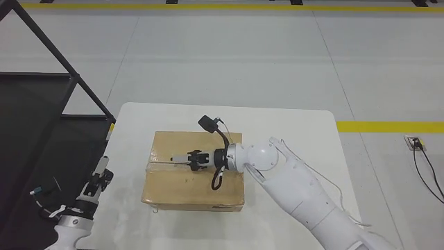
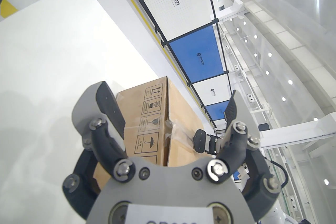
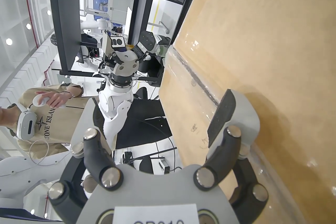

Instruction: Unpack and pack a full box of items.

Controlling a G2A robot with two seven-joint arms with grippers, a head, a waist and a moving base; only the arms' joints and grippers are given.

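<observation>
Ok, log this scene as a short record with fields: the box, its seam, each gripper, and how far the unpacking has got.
box: cardboard box on the white table, flaps closed
seam: taped seam along the top, unbroken
right arm: right gripper over the box top at the seam, fingers open; contact unclear
left arm: left gripper at the table's edge, apart from the box and facing it, open, holding nothing
progress: box not yet opened

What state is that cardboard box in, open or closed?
Closed. The cardboard box has its top flaps lying flat, joined along the middle by clear tape. The right gripper, open, is over that join.
</observation>
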